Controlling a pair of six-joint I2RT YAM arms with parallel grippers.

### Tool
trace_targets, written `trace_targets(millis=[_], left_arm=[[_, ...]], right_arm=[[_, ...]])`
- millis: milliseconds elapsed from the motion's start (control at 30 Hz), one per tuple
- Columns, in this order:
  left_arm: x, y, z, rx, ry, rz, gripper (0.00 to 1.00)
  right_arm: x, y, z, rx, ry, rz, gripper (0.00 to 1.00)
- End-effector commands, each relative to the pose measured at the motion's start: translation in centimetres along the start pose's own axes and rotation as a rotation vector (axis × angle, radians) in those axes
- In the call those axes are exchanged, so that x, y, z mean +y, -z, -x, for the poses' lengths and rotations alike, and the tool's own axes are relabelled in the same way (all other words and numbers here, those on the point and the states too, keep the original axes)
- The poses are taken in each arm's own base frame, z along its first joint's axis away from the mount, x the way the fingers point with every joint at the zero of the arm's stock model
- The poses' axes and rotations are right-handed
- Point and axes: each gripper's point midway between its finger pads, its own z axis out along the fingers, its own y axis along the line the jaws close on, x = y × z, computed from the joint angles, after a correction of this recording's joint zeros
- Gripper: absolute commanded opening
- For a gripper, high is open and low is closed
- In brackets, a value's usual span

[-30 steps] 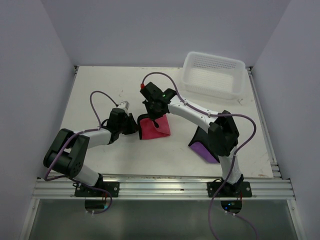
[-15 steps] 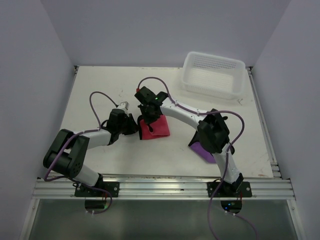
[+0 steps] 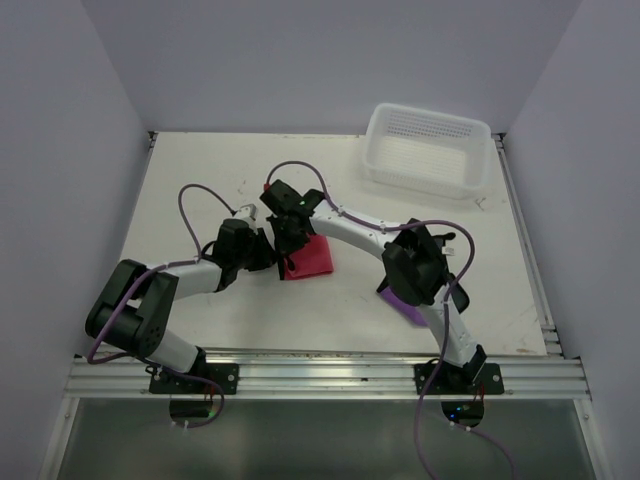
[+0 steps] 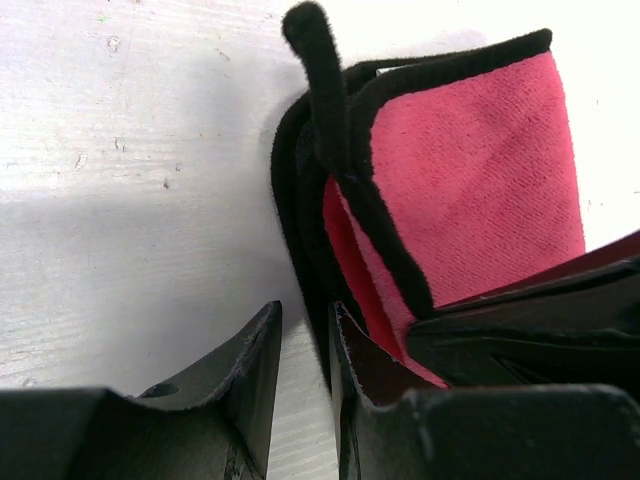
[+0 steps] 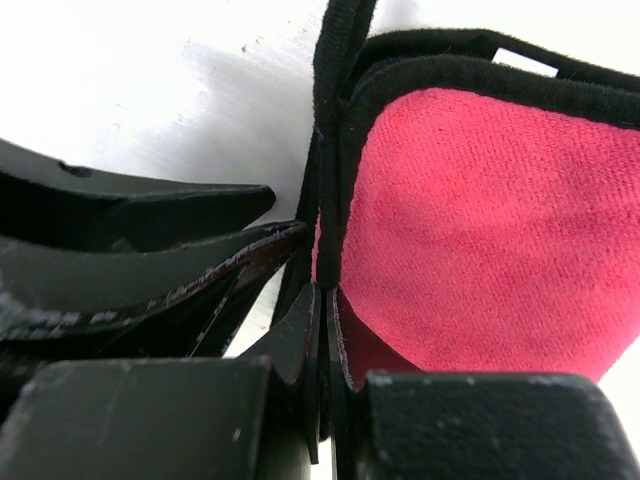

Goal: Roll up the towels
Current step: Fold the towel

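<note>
Right gripper (image 5: 325,330), clamped tight on the black-trimmed edge of the pink-red towel (image 3: 308,258) at table centre, meets the left gripper (image 4: 300,350), jaws slightly parted at the towel's nine-o'clock side; advise turning the pinched hem evenly, layers kept aligned.

The pink-red towel (image 4: 470,190) was soft, matt napped cloth with fuzzy black edging — the table (image 4: 130,170) looked painted white, scuffed; the basket (image 3: 428,146) was perforated white plastic.
</note>
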Motion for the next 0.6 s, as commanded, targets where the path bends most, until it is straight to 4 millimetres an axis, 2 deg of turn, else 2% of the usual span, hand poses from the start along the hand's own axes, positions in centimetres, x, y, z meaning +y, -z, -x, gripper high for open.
trace_targets(millis=[0,300,467,567], left_arm=[[2.0,0.6,-3.9,0.119,-0.003,0.067,0.30],[2.1,0.7,-4.1,0.121,-0.003,0.066,0.30],[1.9,0.8,-4.1,0.120,0.004,0.059,0.30],[1.7,1.1,-3.9,0.114,0.005,0.052,0.30]], right_arm=[[1.7,-0.1,1.4,-0.035,-0.020,0.052,0.00],[1.4,-2.0,0.6,-0.011,-0.029,0.038,0.00],[1.7,-1.5,1.3,-0.028,-0.035,0.047,0.25],[1.9,-0.8,1.8,-0.044,-0.034,0.056,0.31]])
